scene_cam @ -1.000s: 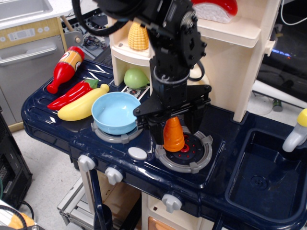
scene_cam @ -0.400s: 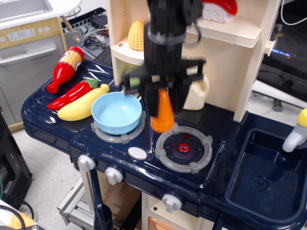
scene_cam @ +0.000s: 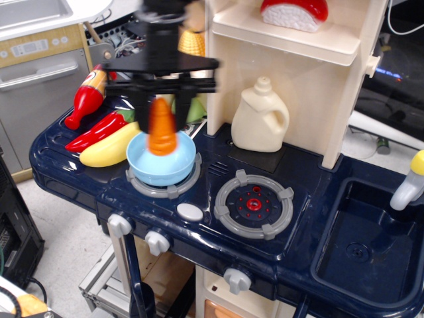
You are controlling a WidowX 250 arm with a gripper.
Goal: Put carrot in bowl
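The orange ridged carrot (scene_cam: 162, 127) hangs held in my black gripper (scene_cam: 161, 109), which is shut on its upper part. The carrot's wide end is down, directly above the light blue bowl (scene_cam: 147, 169). The bowl sits on the left stove burner. The arm is motion-blurred and comes down from the top of the view.
A yellow banana (scene_cam: 109, 150), red chili pepper (scene_cam: 99, 130) and red ketchup bottle (scene_cam: 87, 98) lie left of the bowl. A cream jug (scene_cam: 260, 118) stands behind the right burner (scene_cam: 255, 204). The corn cob (scene_cam: 192, 43) sits on the shelf. The sink (scene_cam: 368, 238) is at right.
My gripper lifted the carrot off the right burner and carried it left; it now hangs over the bowl.
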